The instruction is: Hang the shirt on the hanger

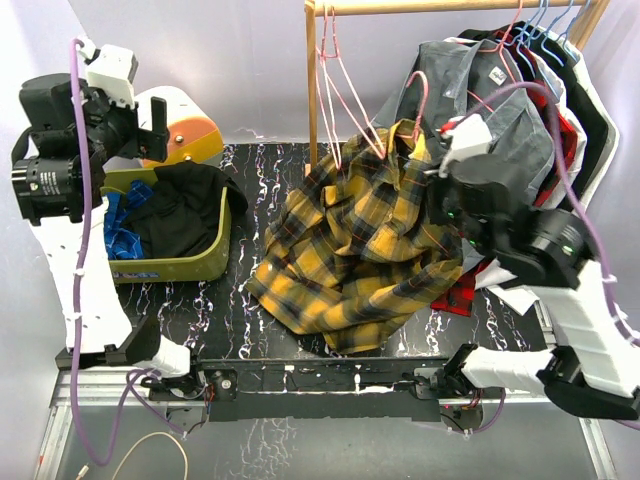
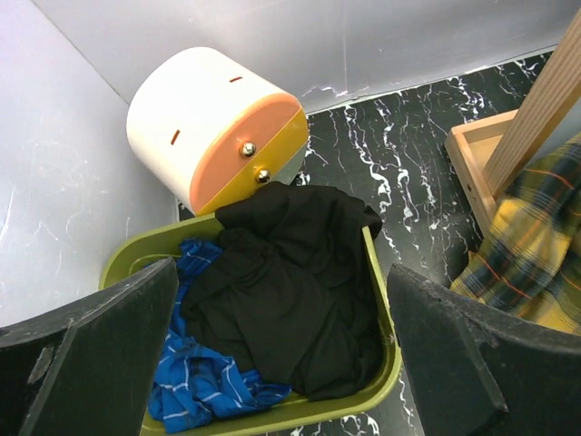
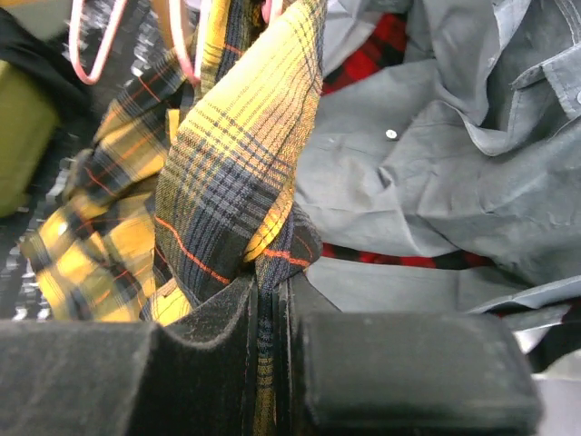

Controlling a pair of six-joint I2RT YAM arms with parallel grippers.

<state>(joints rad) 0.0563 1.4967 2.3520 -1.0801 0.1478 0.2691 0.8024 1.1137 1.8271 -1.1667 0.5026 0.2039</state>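
My right fingers (image 3: pixel 209 318) are clamped on a fold of the shirt (image 1: pixel 350 240), which drapes over the tabletop (image 1: pixel 230 310) with its long axis running from raised collar, far right, to hem, near left, while my left fingers (image 2: pixel 100 318) stand wide apart above the bin (image 1: pixel 180 265).

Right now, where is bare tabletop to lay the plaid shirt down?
Bare black marbled tabletop lies between the olive-green plastic bin and the yellow plaid flannel shirt, and in front of that bin. Crowded right, under the hanging grey shirts.

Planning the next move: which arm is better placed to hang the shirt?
Right: the right pincer grips the shirt beside the hanger; the left pincer hangs open over the bin.
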